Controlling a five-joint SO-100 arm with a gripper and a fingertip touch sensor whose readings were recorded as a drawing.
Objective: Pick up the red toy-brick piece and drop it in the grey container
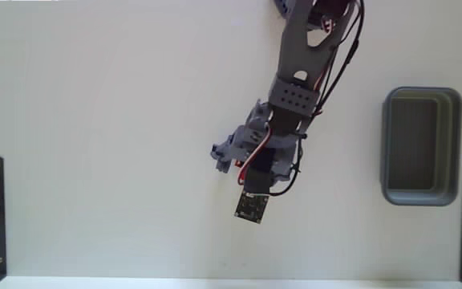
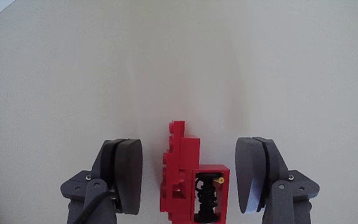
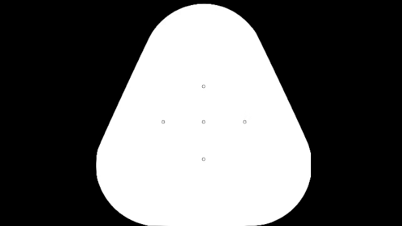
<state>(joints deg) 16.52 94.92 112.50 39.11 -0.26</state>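
Two open fingers (image 2: 126, 171) flanking red toy-brick piece (image 2: 182, 168)

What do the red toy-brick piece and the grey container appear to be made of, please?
The red toy-brick piece looks like glossy moulded plastic: saturated colour, crisp stepped edges. The grey container seems matte moulded plastic, judging by its rounded corners and thick, even rim, though the fixed view is too distant to be sure.

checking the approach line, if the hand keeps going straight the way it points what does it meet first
The red toy-brick piece: in the wrist view it lies between the open fingers of the hand, with bare table beyond. Depth is hard to judge, so the tips might touch the table first.
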